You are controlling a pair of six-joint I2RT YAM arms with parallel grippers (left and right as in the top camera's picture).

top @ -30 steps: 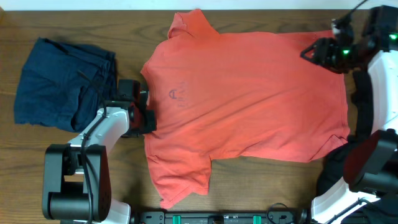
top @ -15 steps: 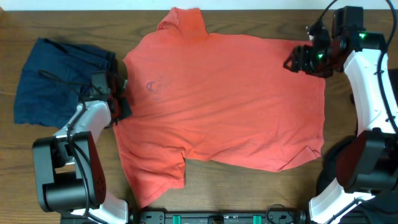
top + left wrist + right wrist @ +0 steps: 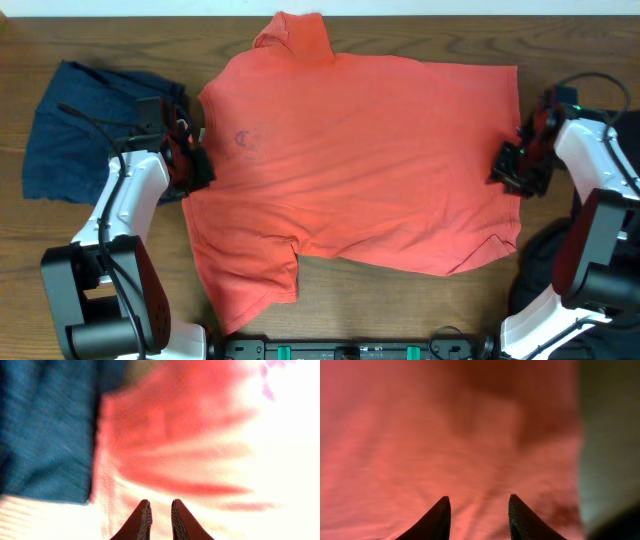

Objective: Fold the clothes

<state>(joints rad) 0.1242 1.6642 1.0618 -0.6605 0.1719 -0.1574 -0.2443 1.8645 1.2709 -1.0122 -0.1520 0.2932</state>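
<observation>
Left gripper [image 3: 159,505] stood nearly closed, only a sliver of gap between the tips. No cloth showed between them in the wrist view, so whether it pinched anything could not be told. It sat at the collar-end edge of the coral-red T-shirt [image 3: 360,170], just beside the navy garment [image 3: 85,130]. Right gripper [image 3: 477,501] had its fingers well apart and nothing between them, poised over the shirt's hem edge at the opposite end, red fabric filling the view beneath. The shirt lay spread flat across the middle of the table [image 3: 100,270], with the small dark logo [image 3: 245,140] facing up. One sleeve [image 3: 295,35] pointed to the far edge, the other [image 3: 250,290] to the near edge. Mild wrinkles ran near the lower sleeve, and a hem corner [image 3: 497,243] was slightly turned. No fold was visible in it: judged laid out and smoothed, folding proper not yet begun. The navy garment lay bunched at the left. Whether it was folded or only heaped could not be told. Most of the task appeared to remain.
</observation>
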